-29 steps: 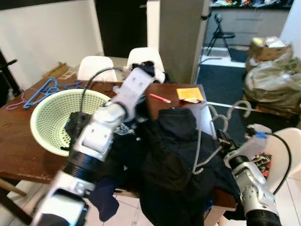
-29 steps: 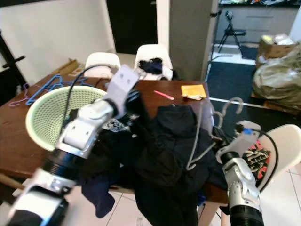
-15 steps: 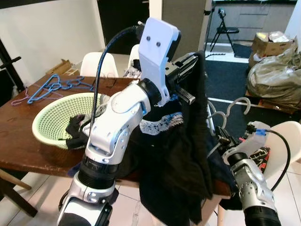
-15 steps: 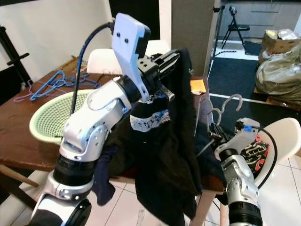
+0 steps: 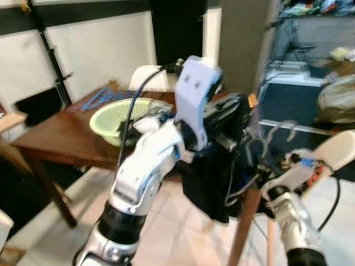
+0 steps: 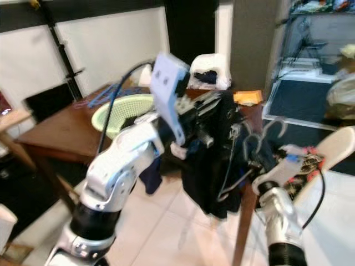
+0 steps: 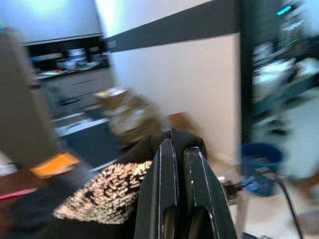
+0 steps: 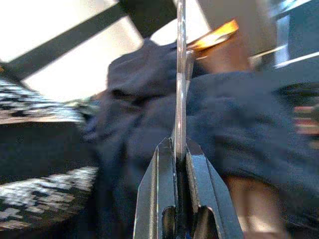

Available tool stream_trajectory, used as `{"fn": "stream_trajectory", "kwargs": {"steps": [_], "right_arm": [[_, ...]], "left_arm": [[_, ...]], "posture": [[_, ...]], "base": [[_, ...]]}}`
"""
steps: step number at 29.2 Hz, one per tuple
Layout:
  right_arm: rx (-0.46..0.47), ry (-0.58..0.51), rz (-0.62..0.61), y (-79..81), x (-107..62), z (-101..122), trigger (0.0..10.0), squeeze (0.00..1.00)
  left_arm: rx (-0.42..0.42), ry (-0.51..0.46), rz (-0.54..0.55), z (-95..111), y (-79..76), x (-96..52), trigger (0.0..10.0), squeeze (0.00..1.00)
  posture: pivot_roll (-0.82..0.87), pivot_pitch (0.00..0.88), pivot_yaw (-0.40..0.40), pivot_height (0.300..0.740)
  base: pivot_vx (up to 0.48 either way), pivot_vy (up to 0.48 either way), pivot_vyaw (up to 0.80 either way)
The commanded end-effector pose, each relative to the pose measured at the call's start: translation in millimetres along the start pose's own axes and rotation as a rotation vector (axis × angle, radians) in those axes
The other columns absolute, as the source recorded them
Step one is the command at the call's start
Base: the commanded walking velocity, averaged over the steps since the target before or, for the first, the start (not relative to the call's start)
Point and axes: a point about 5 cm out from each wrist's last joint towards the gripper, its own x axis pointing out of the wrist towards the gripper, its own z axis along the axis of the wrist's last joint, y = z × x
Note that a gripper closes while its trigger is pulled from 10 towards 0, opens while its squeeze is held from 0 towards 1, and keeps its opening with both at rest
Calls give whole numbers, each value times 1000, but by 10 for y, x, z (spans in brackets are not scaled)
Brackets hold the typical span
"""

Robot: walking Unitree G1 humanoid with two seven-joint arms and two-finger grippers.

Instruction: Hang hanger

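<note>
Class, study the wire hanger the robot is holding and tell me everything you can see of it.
The hanger is thin silver-grey wire, seemingly metal, with a curved hook at its top pointing up. It stands roughly upright beside the table's near right corner, a little blurred. The right pincer is clamped on its wire low down. The dark garment, held up by the left pincer, hangs against it and hides part of its frame.

right gripper (image 8: 180, 158) clamping hanger (image 8: 180, 74), dark garment (image 8: 234, 114) behind
</note>
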Motion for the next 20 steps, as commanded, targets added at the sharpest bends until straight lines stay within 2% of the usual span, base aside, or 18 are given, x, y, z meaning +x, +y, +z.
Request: {"fn": "stream_trajectory", "kwargs": {"steps": [1, 4, 6, 8, 9, 10, 11, 12, 13, 14, 15, 16, 18, 20], "right_arm": [[13, 7, -22, -12, -4, -40, 10000, 0], [12, 9, -28, -18, -1, -41, 10000, 0], [12, 7, -36, -25, 2, -39, 10000, 0], [12, 7, -36, -25, 2, -39, 10000, 0], [12, 5, -38, -28, 2, -37, 10000, 0], [-1, 10, -48, -47, -1, -32, 10000, 0], [-1, 10, -48, -47, -1, -32, 10000, 0], [-12, 13, -55, -61, -3, -29, 10000, 0], [-12, 13, -55, -61, -3, -29, 10000, 0], [-33, 22, -65, -78, -3, -28, 10000, 0], [-61, 31, -79, -104, -2, -25, 10000, 0], [-68, 33, -85, -115, 0, -23, 10000, 0], [-68, 33, -85, -115, 0, -23, 10000, 0], [-95, 44, -117, -160, -1, -16, 10000, 0]], "left_arm": [[-39, 43, -8, -131, -43, -50, 10000, 0], [-49, 60, -9, -187, -59, -67, 10000, 0], [-63, 127, 3, -402, -76, -167, 10000, 0], [-63, 127, 3, -402, -76, -167, 10000, 0], [-67, 152, 10, -481, -79, -211, 10000, 0], [-41, 234, 83, -690, 21, -375, 10000, 0], [-41, 234, 83, -690, 21, -375, 10000, 0], [-20, 291, 133, -824, 87, -501, 10000, 0], [-20, 291, 133, -824, 87, -501, 10000, 0], [13, 380, 213, -1001, 213, -702, 10000, 0], [70, 521, 340, -1236, 397, -1052, 10000, 0], [81, 574, 386, -1313, 457, -1187, 10000, 0], [81, 574, 386, -1313, 457, -1187, 10000, 0], [113, 670, 475, -1426, 559, -1450, 10000, 0]], "posture": [[-50, 0, 28, 740], [-49, 0, 27, 740], [-48, 0, 27, 740], [-48, 0, 27, 740], [-48, 0, 27, 740], [-45, 0, 26, 740], [-45, 0, 26, 740], [-44, 0, 26, 740], [-44, 0, 26, 740], [-40, 0, 25, 740], [-35, 0, 22, 740], [-35, 0, 22, 740], [-35, 0, 22, 740], [-34, 0, 15, 740]], "base": [[-480, 0, 0], [-480, 0, 0], [-480, 0, 0], [-480, 0, 0], [-480, 0, 0], [0, 0, 0], [0, 0, 0], [0, 0, 0], [0, 0, 0], [0, 0, -800], [0, 0, -800], [0, 0, -800], [0, 0, -800], [0, 0, -800]]}}
